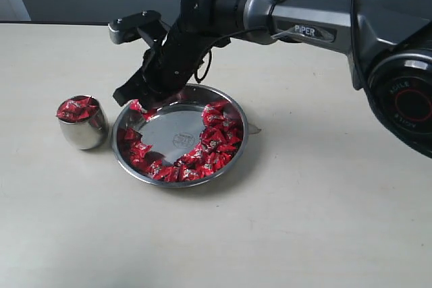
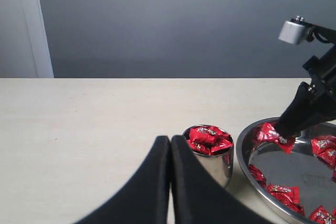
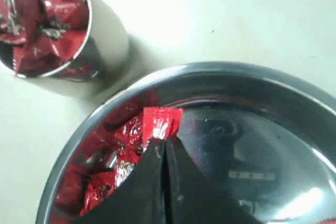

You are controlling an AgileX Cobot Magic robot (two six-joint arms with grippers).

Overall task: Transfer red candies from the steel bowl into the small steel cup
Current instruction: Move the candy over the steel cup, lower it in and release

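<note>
Right tool (image 3: 164, 144) pressed together above the steel bowl (image 3: 247, 72), apparently pinching one red candy (image 3: 160, 121); left tool (image 2: 170, 141) pressed together, empty.

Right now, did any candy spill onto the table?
No spill shows. Apart from the one in the right gripper, the red candies all sit in the steel bowl or the small steel cup, which stands upright but heaped to its rim.

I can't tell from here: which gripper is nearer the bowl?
The right. The right gripper is above the bowl near its rim, pinching a candy. The left gripper is shut above the table, outside the bowl.
</note>
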